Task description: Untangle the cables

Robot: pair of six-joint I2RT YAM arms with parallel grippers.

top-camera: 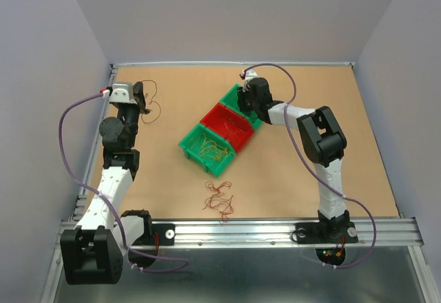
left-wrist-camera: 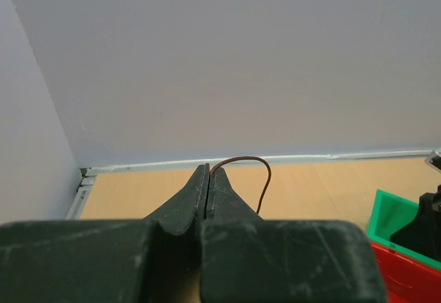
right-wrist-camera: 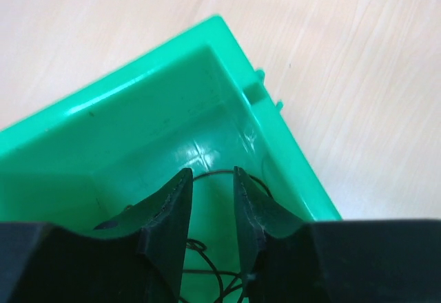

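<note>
**Top view.** 3 bins form a diagonal row at centre: the near green bin (top-camera: 185,144) holds yellow-orange cables (top-camera: 211,150), followed by the red bin (top-camera: 227,125) and the far green bin (top-camera: 231,98). Red-brown cables (top-camera: 219,203) lie on the table (top-camera: 296,179) at 6 o'clock of the row. The left gripper (top-camera: 143,102) is at 10 o'clock, and the right gripper (top-camera: 246,98) is over the far green bin.

**Left wrist view.** The jaws are pinched on a thin brown cable (left-wrist-camera: 265,179), which arcs toward 3 o'clock.

**Right wrist view.** The jaws are narrowly parted, with dark cables (right-wrist-camera: 213,272) between and below them on the bin floor.

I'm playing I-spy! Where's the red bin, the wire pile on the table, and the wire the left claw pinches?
red bin (top-camera: 231,125), top view, its bare inside.
wire pile (top-camera: 219,203), top view, middle of the tangle.
pinched wire (left-wrist-camera: 242,157), left wrist view, top of its loop.
</note>
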